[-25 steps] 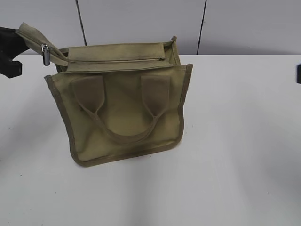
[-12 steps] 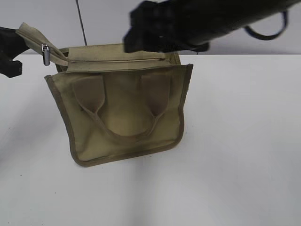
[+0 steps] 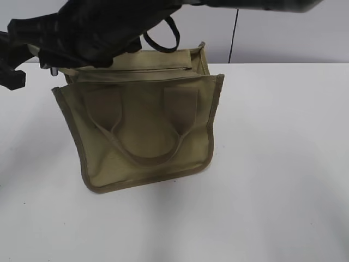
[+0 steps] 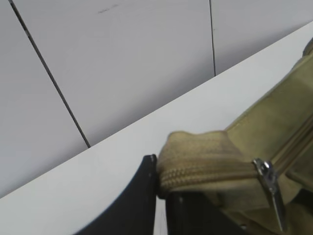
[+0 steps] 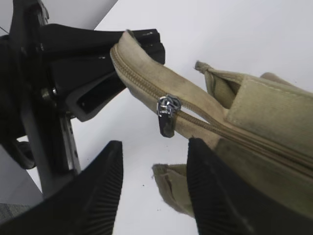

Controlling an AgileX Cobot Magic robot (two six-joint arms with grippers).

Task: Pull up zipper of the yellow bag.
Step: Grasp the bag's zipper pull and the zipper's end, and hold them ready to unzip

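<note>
The yellow bag (image 3: 147, 136) stands on the white table, handles hanging down its front. Its zipper (image 3: 136, 69) runs along the top; the tape's left end is pulled out sideways. My left gripper (image 4: 162, 169) is shut on that tape end (image 4: 195, 156) and shows at the exterior view's left edge (image 3: 12, 75). The silver pull tab (image 5: 167, 121) hangs from the tape, also seen in the left wrist view (image 4: 271, 188). My right gripper (image 5: 154, 159) is open and empty, just short of the tab. In the exterior view the right gripper (image 3: 60, 50) partly covers the tab.
The right arm (image 3: 163, 13) reaches across the bag's top from the upper right. The white table (image 3: 272, 164) lies around the bag, with a grey panelled wall (image 3: 283, 27) behind. The left gripper's black body (image 5: 73, 73) is close to my right fingers.
The right arm has swept in from the right, across the top of the bag, to its left end over the pull tab. The left gripper and bag have stayed put.
</note>
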